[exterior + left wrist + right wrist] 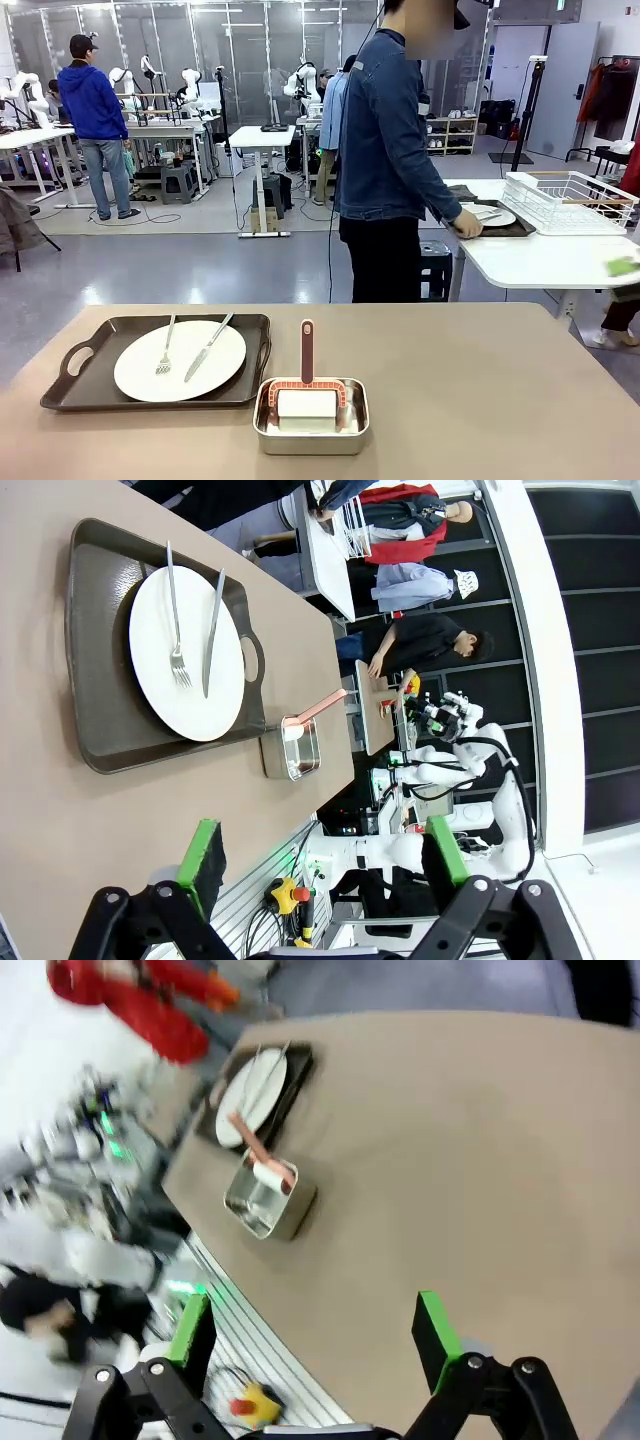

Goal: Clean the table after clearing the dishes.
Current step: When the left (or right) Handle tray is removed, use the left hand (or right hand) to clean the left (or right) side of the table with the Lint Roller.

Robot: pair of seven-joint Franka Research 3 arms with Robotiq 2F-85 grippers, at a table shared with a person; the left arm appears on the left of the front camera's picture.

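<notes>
Both of mine are up over the near edge of the tan worktop [480,380]. My left end effector [322,840] and right end effector [312,1325] both have their green pads spread wide, nothing between them.

Closest thing in is a little steel pan [311,432], near-middle, with a pink-handled scrubber [307,400] sitting in it, handle sticking up. Touching the pan's left side is a dark brown tray [90,390] carrying a white plate [140,370], with a fork [166,350] and a knife [208,347] lying on the plate.

Far right, past the worktop, a person [385,150] has a hand [465,228] on a second tray [522,228] with a second plate [490,214], on the smaller white worktop [540,262] just beside a wire rack [570,200].
</notes>
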